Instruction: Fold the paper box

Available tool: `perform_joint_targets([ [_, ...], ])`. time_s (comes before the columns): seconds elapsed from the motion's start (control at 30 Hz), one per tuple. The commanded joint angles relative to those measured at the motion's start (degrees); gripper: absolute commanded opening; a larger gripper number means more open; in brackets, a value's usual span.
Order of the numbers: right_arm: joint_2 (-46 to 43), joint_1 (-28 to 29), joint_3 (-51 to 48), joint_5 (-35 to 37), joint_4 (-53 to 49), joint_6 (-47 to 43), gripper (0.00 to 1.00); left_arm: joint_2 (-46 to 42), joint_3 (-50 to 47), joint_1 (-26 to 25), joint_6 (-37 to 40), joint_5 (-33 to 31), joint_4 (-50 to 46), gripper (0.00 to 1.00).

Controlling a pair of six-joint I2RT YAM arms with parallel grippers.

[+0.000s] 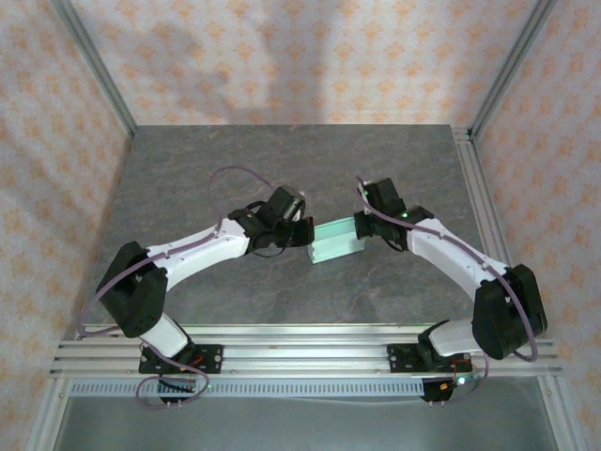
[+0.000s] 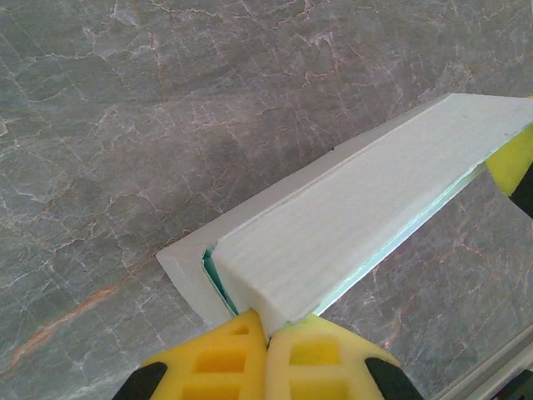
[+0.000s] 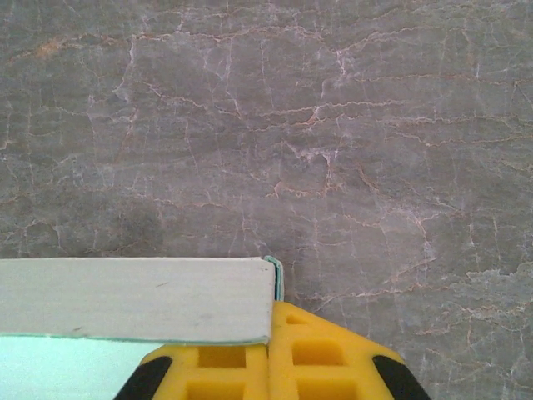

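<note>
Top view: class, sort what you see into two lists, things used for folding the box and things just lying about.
In use: box, left pincer, right pincer, both shut on it.
Just there: table, rails, cables, walls.

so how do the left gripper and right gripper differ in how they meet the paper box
The left gripper is at the left end of the paper box, and the right gripper is at its right end. The left gripper points along the box's length, while the box stretches sideways to the right gripper's left. Both are shut and touch the box. Whether either pinches the card, I cannot tell.
</note>
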Motion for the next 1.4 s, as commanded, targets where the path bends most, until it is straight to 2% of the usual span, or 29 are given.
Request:
perform_joint_targets([
  [0.0,-1.3,0.6,-4.9,-2.8,2.7,2.2,0.0,2.2,-1.6,-0.6,-0.7,1.9,0.9,0.02],
  [0.33,-5.7,0.7,-15.5,-2.4,17.6,5.0,0.0,2.5,-3.2,-1.1,-1.0,1.5,2.1,0.05],
  [0.47,-7.5,0.7,-18.4,-1.5,22.2,5.6,0.0,1.6,-2.4,-1.1,-0.7,1.2,1.9,0.2],
  [0.77,-9.8,0.7,-22.1,0.8,25.4,7.2,0.0,-3.4,-2.6,-1.1,0.0,-0.1,1.3,0.43],
  [0.9,-9.8,0.7,-23.5,0.6,28.0,8.2,0.0,-7.0,-4.0,-1.1,-0.1,-2.2,3.2,0.58],
  [1.03,-9.7,0.7,-24.2,0.8,29.2,8.4,0.0,-8.6,-4.5,-0.9,-1.1,-4.8,4.1,0.65],
  [1.13,-9.7,0.7,-24.3,0.5,29.3,8.3,0.0,-8.3,-4.6,-0.6,-2.4,-5.4,5.7,0.74],
  [1.23,-9.7,0.7,-24.5,0.0,29.6,8.4,0.0,-6.2,-3.5,0.4,-3.9,-5.3,6.1,0.77],
  [1.37,-9.8,0.7,-24.7,-0.2,29.8,8.5,0.0,-2.7,-1.0,1.5,-6.0,-5.1,4.9,0.73],
])
